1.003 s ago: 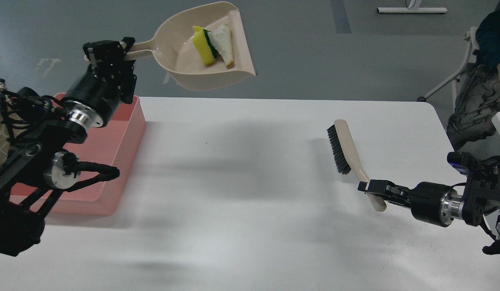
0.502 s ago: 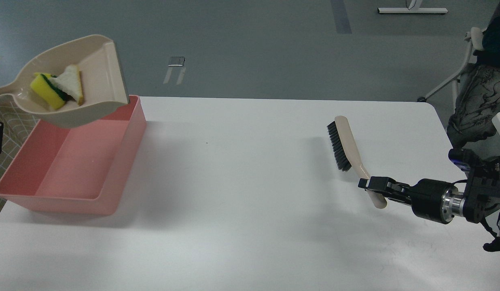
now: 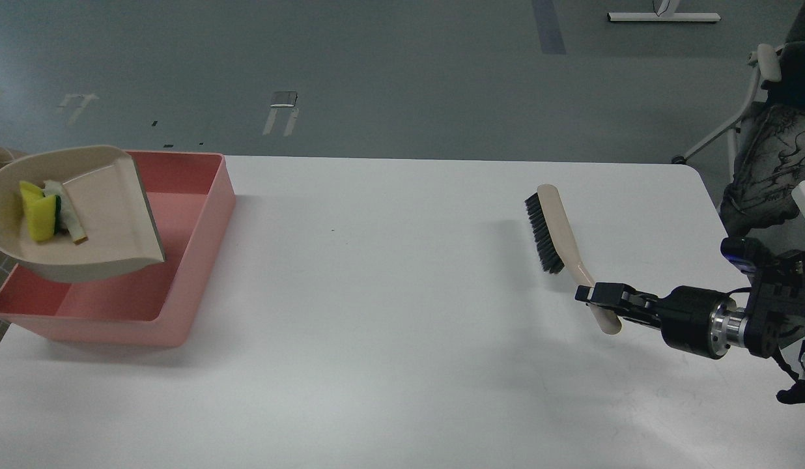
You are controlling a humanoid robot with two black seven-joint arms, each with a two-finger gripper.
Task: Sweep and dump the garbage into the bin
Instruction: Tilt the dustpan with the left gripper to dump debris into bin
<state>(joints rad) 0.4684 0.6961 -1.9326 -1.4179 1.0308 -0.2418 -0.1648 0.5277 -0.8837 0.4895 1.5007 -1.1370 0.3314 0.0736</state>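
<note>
The garbage sits inside the dustpan [image 3: 83, 215]: a yellow sponge scrap [image 3: 39, 212] with a dark green layer, and just beside it a pale beige scrap [image 3: 67, 212], the two touching near the pan's back wall. The dustpan hangs over the left part of the pink bin [image 3: 194, 215], its open lip pointing toward the bin's middle and tilted down a little. Its handle runs out of the picture on the left, so what holds it does not show — the left tool is out of sight.

The bin rests on the white surface [image 3: 402, 352] at its far left corner, well apart from the right tool [image 3: 594, 296] and on the side its tip points to. Nothing can be seen lying on the bare part of the bin's floor.

The right tool comes in from the right edge and is clamped on the handle of the brush [image 3: 562, 238], close to the handle's near end. From the tool, the brush runs away and slightly to the left, its black bristles facing left toward the bin. The brush head appears to be at or just over the surface; whether it touches cannot be told.

Beyond the right tool, off the surface's far right corner, stands a chair [image 3: 767, 117] with dark patterned cloth — only partly in view.
</note>
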